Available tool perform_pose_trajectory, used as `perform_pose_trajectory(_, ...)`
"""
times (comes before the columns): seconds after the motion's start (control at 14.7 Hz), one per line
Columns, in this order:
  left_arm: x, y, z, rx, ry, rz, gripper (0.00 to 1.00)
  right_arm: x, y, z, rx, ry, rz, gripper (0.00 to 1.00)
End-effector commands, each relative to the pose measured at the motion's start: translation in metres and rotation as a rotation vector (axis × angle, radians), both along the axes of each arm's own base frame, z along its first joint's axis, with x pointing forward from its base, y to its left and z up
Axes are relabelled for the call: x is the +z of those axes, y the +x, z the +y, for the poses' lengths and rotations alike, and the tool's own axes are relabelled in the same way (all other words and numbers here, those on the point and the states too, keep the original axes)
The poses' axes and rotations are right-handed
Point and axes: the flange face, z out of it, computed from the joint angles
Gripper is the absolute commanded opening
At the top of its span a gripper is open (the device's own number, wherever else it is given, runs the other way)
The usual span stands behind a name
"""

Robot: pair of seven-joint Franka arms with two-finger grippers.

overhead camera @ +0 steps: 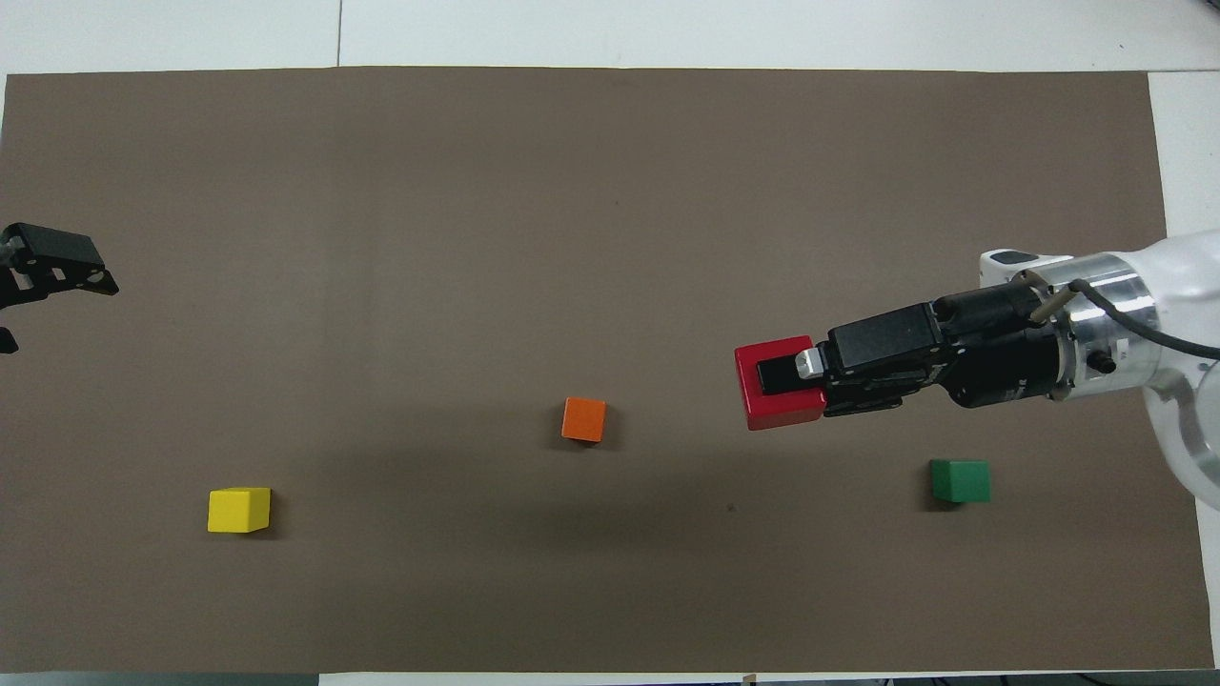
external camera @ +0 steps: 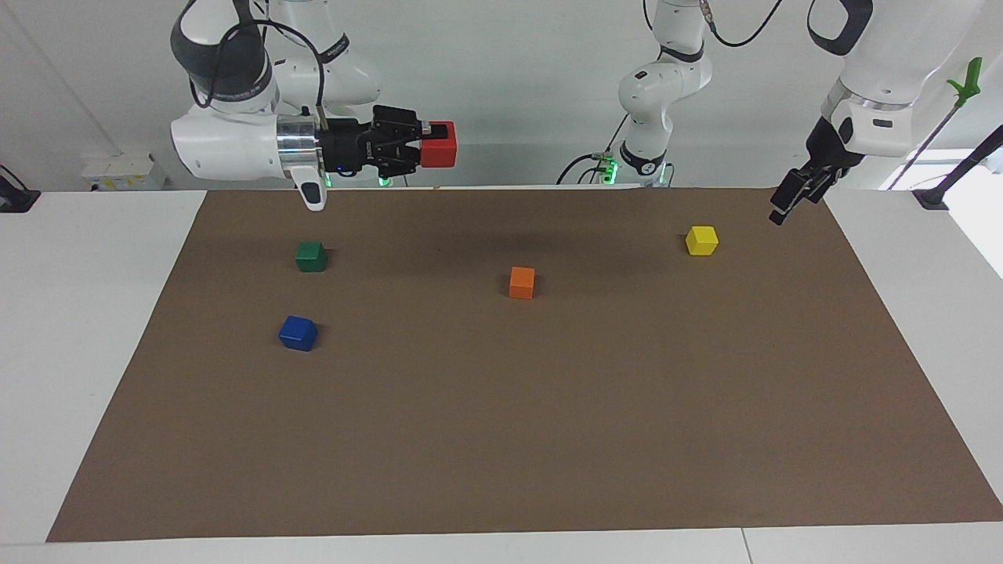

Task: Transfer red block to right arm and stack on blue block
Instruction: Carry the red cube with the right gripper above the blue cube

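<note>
My right gripper (external camera: pixel 423 149) is shut on the red block (external camera: pixel 443 146) and holds it high in the air, with the fingers lying level. In the overhead view the red block (overhead camera: pixel 762 412) and the right gripper (overhead camera: pixel 780 386) hang over the mat between the orange and green cubes. The blue block (external camera: pixel 298 333) rests on the mat toward the right arm's end, farther from the robots than the green cube. In the overhead view the right arm's hand hides it. My left gripper (external camera: pixel 783 205) hangs open and empty above the mat's edge at the left arm's end, also seen as the left gripper (overhead camera: pixel 55 310).
On the brown mat (external camera: pixel 548 439) lie a green cube (external camera: pixel 311 256), an orange cube (external camera: pixel 522 283) near the middle and a yellow cube (external camera: pixel 701 240) toward the left arm's end. White table surrounds the mat.
</note>
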Motion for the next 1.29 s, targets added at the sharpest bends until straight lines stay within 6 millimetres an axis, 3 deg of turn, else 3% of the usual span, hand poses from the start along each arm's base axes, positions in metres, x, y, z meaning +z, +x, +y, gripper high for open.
perform_pose_trajectory(0.0,0.004,0.006,0.002,-0.020,0.016,0.020,1.00,0.023,0.004,-0.007,0.017,-0.206,-0.029,0.00)
perform_pose_trajectory(0.27,0.004,0.017,0.001,-0.044,0.002,0.059,1.00,0.033,0.011,-0.024,0.051,-0.547,-0.100,0.00)
perform_pose_trajectory(0.61,-0.001,0.027,-0.018,-0.108,0.020,0.099,1.00,0.016,0.030,-0.052,0.052,-0.977,-0.219,0.00)
perform_pose_trajectory(0.75,0.000,0.029,-0.019,-0.110,0.029,0.115,1.00,0.010,0.032,-0.051,0.057,-1.105,-0.250,0.00)
perform_pose_trajectory(0.88,0.003,0.025,-0.025,-0.120,0.040,0.118,1.00,-0.003,0.033,-0.061,0.071,-1.207,-0.256,0.00)
perform_pose_trajectory(1.02,0.008,0.020,-0.036,-0.138,0.042,0.115,1.00,-0.030,0.032,-0.064,0.125,-1.308,-0.276,0.00)
perform_pose_trajectory(1.22,0.014,-0.004,-0.022,-0.107,0.045,0.129,1.00,-0.068,0.045,-0.067,0.153,-1.377,-0.300,0.00)
